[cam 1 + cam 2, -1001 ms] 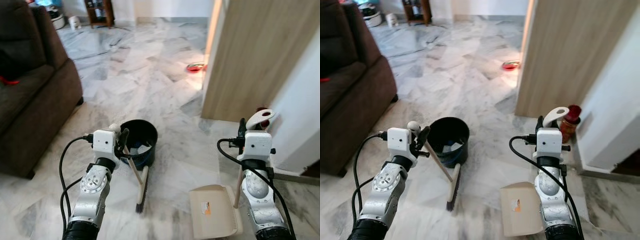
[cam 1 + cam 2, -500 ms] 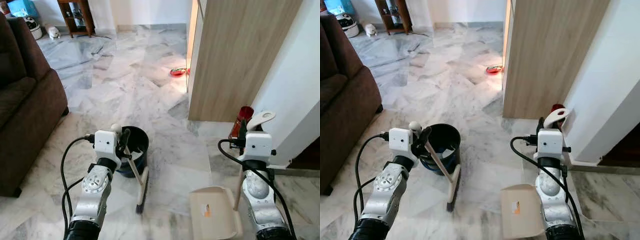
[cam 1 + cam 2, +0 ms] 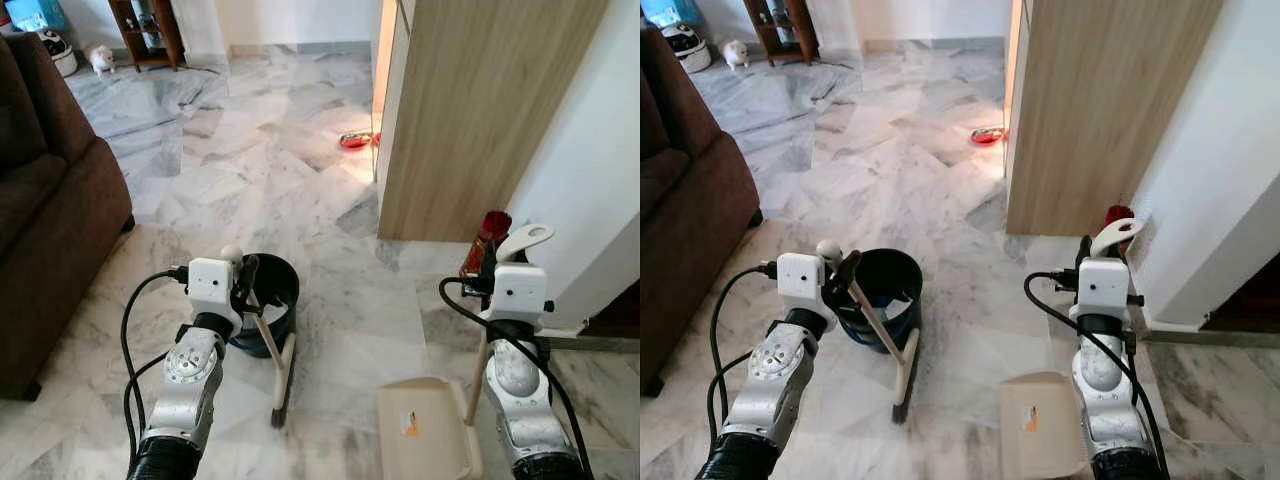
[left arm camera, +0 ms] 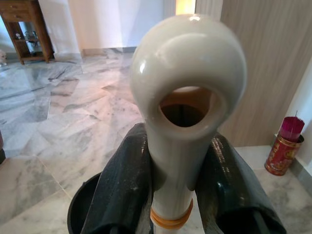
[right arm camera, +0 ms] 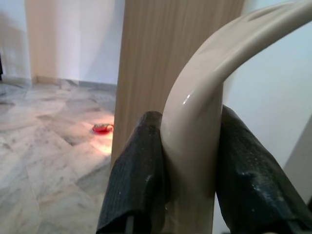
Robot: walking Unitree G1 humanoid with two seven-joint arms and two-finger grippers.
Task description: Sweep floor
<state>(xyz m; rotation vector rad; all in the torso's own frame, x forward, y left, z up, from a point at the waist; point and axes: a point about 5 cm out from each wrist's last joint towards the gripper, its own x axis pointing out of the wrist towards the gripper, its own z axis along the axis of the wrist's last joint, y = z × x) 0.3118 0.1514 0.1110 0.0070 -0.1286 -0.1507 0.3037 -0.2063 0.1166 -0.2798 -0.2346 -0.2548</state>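
A: What does the left hand (image 4: 170, 180) hold?
B: It is clamped on the cream broom with a looped handle (image 3: 262, 335), whose bristles rest on the grey marble floor (image 3: 250, 170) beside the black round bucket (image 3: 272, 285).
A: And the right hand (image 5: 192, 180)?
B: Clamped on the cream long-handled dustpan (image 3: 425, 435), standing on the floor.

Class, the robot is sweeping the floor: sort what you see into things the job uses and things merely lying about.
Used for the job:
- broom, held by the left gripper
- dustpan, its handle in the right gripper
- black bin

Lying about:
- brown sofa
- red bowl
- red tin of sticks
- wooden shelf
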